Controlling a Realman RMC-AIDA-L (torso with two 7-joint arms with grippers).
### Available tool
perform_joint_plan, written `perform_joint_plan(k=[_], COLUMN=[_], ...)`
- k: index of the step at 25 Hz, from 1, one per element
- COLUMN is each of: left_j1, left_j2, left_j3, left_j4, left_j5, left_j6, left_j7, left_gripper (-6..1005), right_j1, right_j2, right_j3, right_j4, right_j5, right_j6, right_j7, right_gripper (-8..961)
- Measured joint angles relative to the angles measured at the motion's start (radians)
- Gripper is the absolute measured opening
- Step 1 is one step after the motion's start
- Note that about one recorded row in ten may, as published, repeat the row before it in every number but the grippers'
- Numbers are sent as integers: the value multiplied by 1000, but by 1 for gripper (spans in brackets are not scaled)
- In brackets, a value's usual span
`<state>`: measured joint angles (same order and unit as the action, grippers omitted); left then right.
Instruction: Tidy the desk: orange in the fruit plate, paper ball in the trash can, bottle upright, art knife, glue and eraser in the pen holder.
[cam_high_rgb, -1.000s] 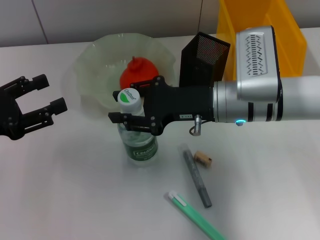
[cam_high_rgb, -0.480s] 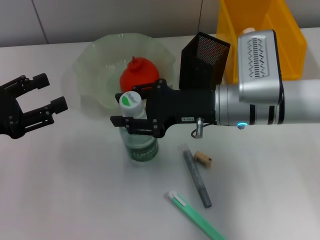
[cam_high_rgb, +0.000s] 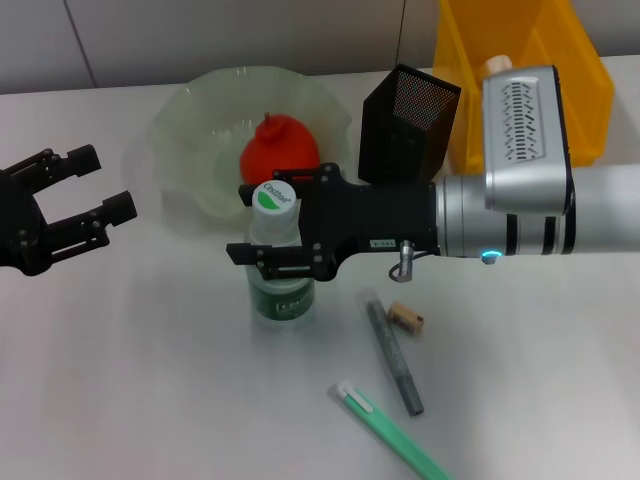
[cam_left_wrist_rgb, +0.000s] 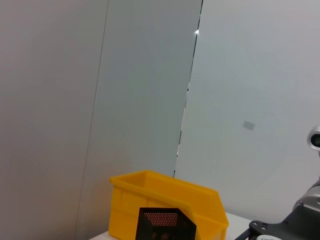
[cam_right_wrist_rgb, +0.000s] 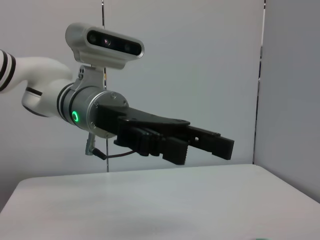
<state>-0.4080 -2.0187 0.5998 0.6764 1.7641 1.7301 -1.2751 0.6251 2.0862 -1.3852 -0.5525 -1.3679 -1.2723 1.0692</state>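
Note:
The bottle (cam_high_rgb: 281, 270) stands upright on the desk (cam_high_rgb: 150, 380), its white and green cap (cam_high_rgb: 275, 197) on top. My right gripper (cam_high_rgb: 262, 224) is opening around the bottle's neck, reaching in from the right. The orange (cam_high_rgb: 280, 150) lies in the fruit plate (cam_high_rgb: 190, 110) just behind. The pen holder (cam_high_rgb: 408, 118) stands in front of the trash can (cam_high_rgb: 560, 60), where a small white lump (cam_high_rgb: 497, 63) that looks like the paper ball shows. The eraser (cam_high_rgb: 407, 317) lies beside a grey stick (cam_high_rgb: 393, 352) and a green stick (cam_high_rgb: 392, 436); which is art knife or glue, I cannot tell. My left gripper (cam_high_rgb: 82, 187) hangs open at far left.
The left wrist view shows the trash can (cam_left_wrist_rgb: 150, 200) and the pen holder (cam_left_wrist_rgb: 165, 225) against a grey wall. In the right wrist view the left gripper (cam_right_wrist_rgb: 200, 142) hovers over the desk (cam_right_wrist_rgb: 150, 200).
The bottle has gone from tilted to upright. My right gripper has shifted slightly to the right with it. The left arm has not moved.

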Motion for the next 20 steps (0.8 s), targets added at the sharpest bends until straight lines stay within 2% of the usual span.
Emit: perform_joint_plan(k=[20], left_j1=[-8], left_j2=[2], left_j3=[41], left_j4=[2], left_j5=[1], left_j6=[16], left_j7=[-4], left_gripper=[778], right_j1=[-84], right_j2=[-10], right_j3=[8], right_j4=[-105], right_j5=[-9], right_j6=[-35], right_j7=[86], right_gripper=[641])
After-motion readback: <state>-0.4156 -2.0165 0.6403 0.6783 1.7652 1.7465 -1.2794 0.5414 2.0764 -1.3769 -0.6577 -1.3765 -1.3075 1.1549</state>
